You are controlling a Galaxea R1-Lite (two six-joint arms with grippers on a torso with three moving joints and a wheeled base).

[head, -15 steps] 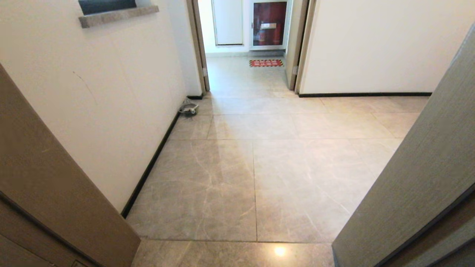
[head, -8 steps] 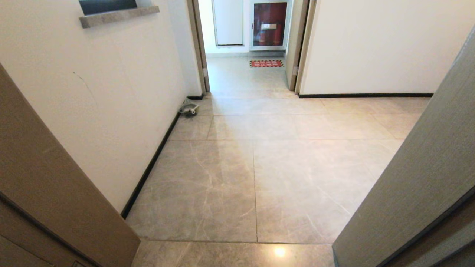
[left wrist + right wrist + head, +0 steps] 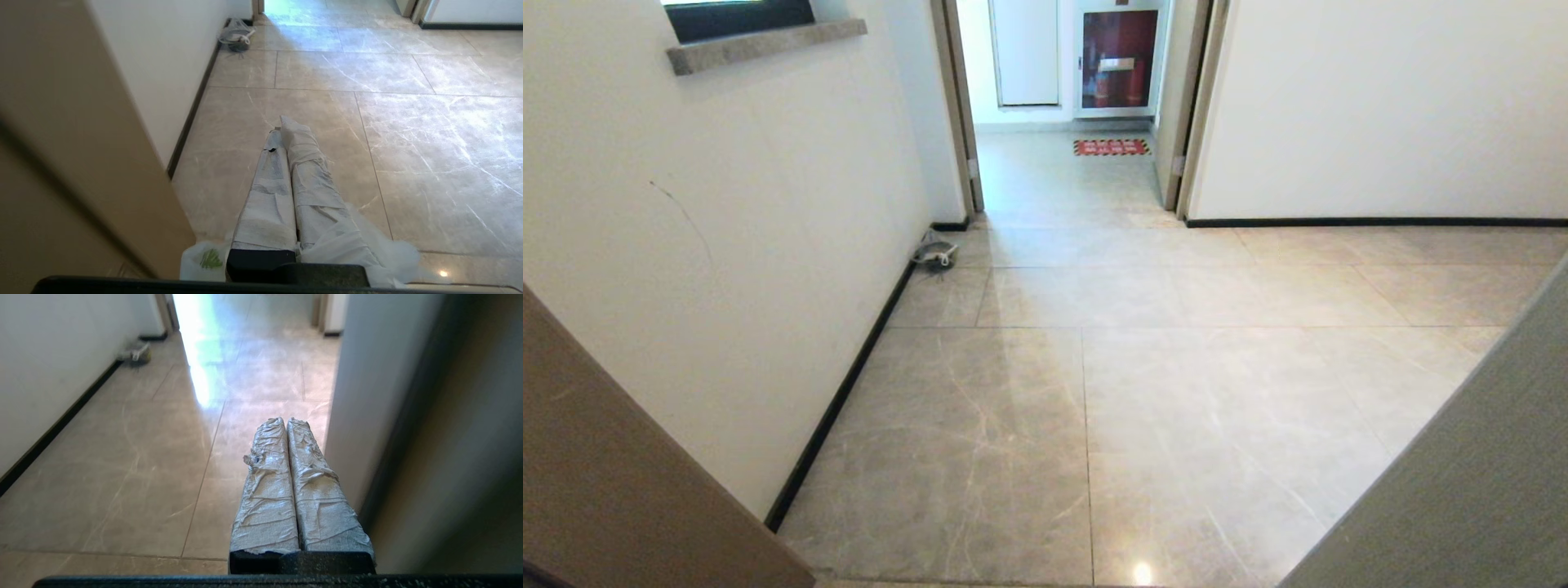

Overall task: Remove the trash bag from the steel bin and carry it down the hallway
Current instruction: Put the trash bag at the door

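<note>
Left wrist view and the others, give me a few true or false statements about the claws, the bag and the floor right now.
1. The left claw is shut, with the white bag bunched at its base. True.
2. The right claw holds a bag too. False: it is shut on nothing.
3. A steel bin stands on the floor ahead. False: none is in view.
4. A small greyish bundle lies against the left wall's baseboard. True.
5. A red mat lies beyond the doorway. True.

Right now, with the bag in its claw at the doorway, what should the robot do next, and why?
Probably roll straight ahead. The left gripper is shut on the trash bag, the tiled hallway lies open between the two door edges, and the greyish bundle sits off by the wall.
</note>
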